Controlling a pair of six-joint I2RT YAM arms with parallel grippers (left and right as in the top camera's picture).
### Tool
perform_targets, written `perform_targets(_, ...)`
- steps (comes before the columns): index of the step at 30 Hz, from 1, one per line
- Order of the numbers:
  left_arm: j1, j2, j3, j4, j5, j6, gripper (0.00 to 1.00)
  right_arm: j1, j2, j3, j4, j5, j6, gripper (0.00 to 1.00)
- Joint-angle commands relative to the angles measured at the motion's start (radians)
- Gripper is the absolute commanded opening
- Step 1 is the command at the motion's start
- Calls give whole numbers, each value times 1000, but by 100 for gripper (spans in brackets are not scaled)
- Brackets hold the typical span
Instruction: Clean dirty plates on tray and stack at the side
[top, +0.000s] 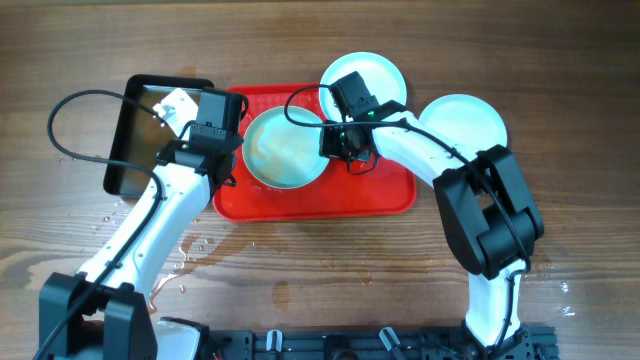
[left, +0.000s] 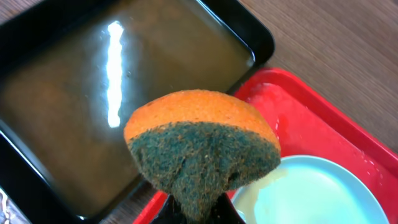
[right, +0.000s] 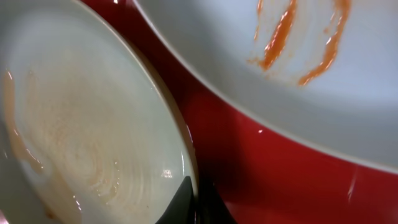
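Left gripper is pinching the sponge, black pan up-left of it, tray to its right. Right gripper looks pressed together (right at the rim) of the filmy plate on its left; streaked plate up-right.

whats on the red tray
The centre plate lies in the tray. A smeared plate overhangs its far right corner. The right tool and both plates hide the tray floor beneath them.
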Motion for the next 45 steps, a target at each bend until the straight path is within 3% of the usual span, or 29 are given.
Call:
perform_targets(1,4,6,8,-6,49,-16,4,-5,-33,6,-13,-34,-65,4)
perform_targets(12,21,10,8,-7,52,-17,4,46,-365,6,-87,502,-262,4)
perform_targets(21,80,10,8,-6,97,-17,4,130,-386,4,-88,710,-320,4)
perform_targets(25,105,10,8,-7,146,-17,4,106,-379,-5,-107,607,-247,7)
perform_targets(30,105,10,8,-8,170,-16,4,-9,-328,-13,-119,370,-182,35)
perform_targets(32,105,10,8,-11,170,-16,4,-65,-288,-13,-129,241,-155,40)
perform_targets(37,105,10,8,-11,173,-16,4,-164,-172,-13,-128,-19,-161,42)
perform_targets(45,105,10,8,-14,173,-16,4,-181,-10,-13,-89,-239,-159,42)
